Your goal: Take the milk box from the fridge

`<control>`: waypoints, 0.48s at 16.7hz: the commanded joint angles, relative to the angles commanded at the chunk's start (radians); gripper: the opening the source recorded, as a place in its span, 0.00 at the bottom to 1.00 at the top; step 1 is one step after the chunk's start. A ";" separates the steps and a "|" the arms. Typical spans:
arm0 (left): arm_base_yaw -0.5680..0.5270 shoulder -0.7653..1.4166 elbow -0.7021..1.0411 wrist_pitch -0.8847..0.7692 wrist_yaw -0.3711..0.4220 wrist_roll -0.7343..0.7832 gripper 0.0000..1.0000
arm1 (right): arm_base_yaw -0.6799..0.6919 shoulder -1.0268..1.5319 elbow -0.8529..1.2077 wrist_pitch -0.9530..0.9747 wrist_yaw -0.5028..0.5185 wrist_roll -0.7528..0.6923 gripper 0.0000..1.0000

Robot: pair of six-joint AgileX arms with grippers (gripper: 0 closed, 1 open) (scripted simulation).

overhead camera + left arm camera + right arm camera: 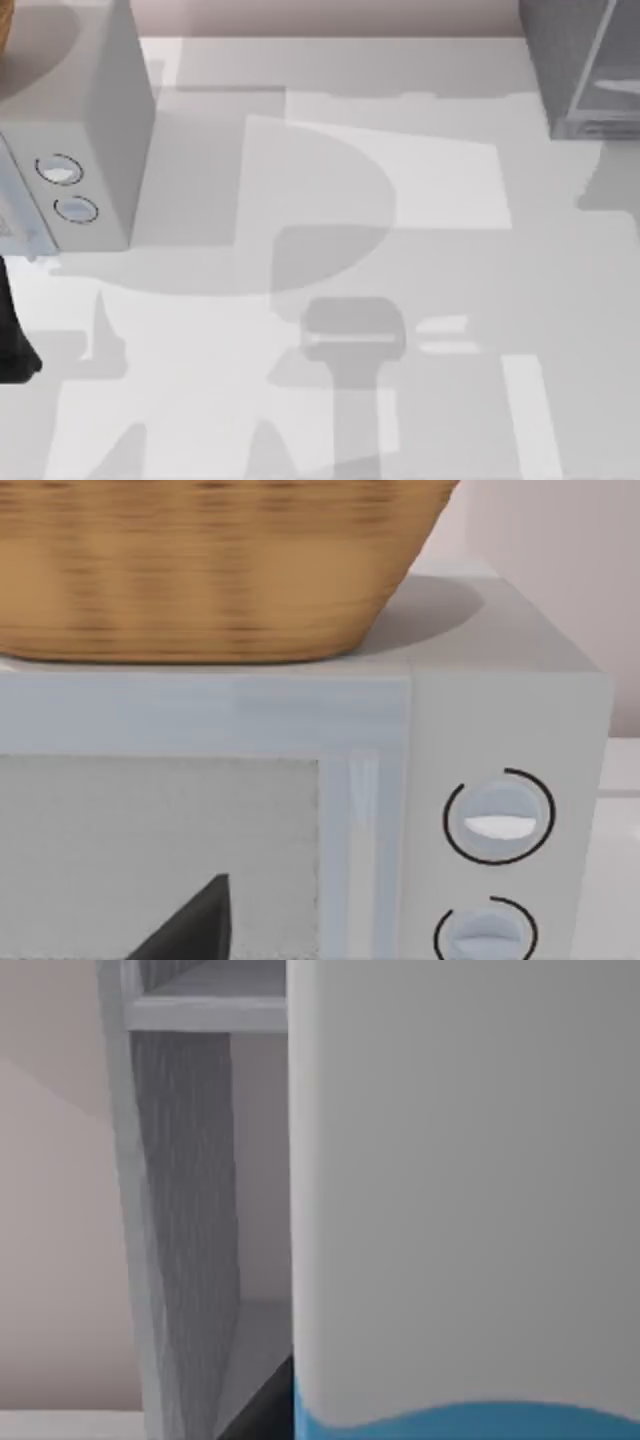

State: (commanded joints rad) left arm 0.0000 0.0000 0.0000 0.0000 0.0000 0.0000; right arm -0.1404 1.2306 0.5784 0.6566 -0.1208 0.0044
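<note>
The fridge (585,70) is the dark grey cabinet with a glassy panel at the table's back right corner. In the right wrist view the milk box (460,1190) looms very close, white above with a bright blue band along its lower edge. Beside it are the fridge's grey inner wall (185,1210) and a shelf edge. A dark sliver of my right gripper (262,1412) shows against the box's base. My left arm (15,330) stays at the table's left edge, and a dark part of my left gripper (190,928) faces the light grey box.
A light grey box with two round knobs (70,150) stands at the back left, also seen close up (500,815) with a wicker basket (200,570) on top. Arm shadows lie across the white table (330,260).
</note>
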 joint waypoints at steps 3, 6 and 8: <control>0.000 0.000 0.000 0.000 0.000 0.000 1.00 | 0.033 -0.326 -0.154 -0.173 0.029 0.001 0.00; 0.000 0.000 0.000 0.000 0.000 0.000 1.00 | 0.066 -0.648 -0.305 -0.342 0.058 0.001 0.00; 0.000 0.000 0.000 0.000 0.000 0.000 1.00 | 0.088 -0.842 -0.395 -0.445 0.077 0.001 0.00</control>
State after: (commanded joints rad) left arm 0.0000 0.0000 0.0000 0.0000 0.0000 0.0000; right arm -0.0521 0.3883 0.1833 0.2121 -0.0442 0.0050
